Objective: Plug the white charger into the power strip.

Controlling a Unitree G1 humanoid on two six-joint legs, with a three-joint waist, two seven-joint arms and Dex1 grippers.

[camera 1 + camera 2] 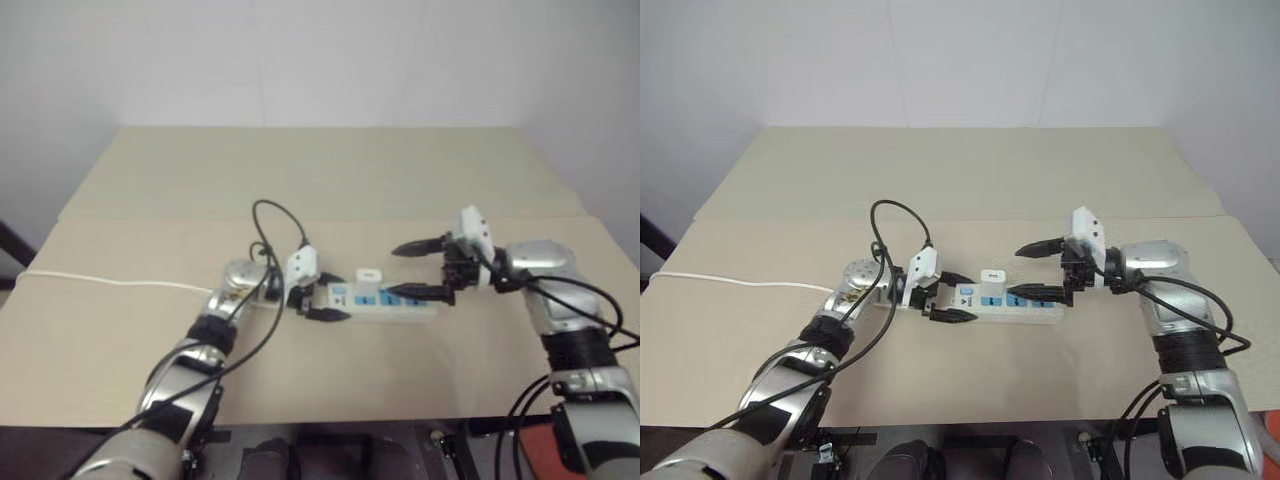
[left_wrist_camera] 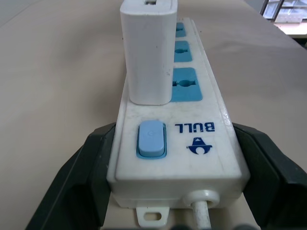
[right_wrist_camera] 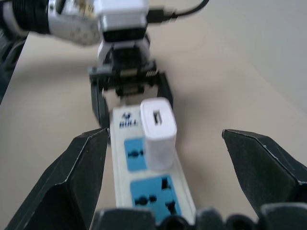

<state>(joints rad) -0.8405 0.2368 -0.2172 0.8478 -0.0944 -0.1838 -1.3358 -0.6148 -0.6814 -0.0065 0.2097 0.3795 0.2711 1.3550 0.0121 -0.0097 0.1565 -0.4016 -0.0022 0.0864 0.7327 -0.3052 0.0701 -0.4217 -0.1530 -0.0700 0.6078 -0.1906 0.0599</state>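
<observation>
Charger (image 2: 147, 52) upright in strip (image 2: 201, 110) lying crosswise; left tool (image 1: 318, 296) clamps strip, right tool (image 1: 425, 268) agape.

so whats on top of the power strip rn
The white charger stands upright on the power strip, next to its blue switch. Its prongs and the socket under it are covered.

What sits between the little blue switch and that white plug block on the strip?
Nothing: in the left wrist view a bare patch of the power strip separates the blue switch from the white charger, which stands upright in the strip.
</observation>
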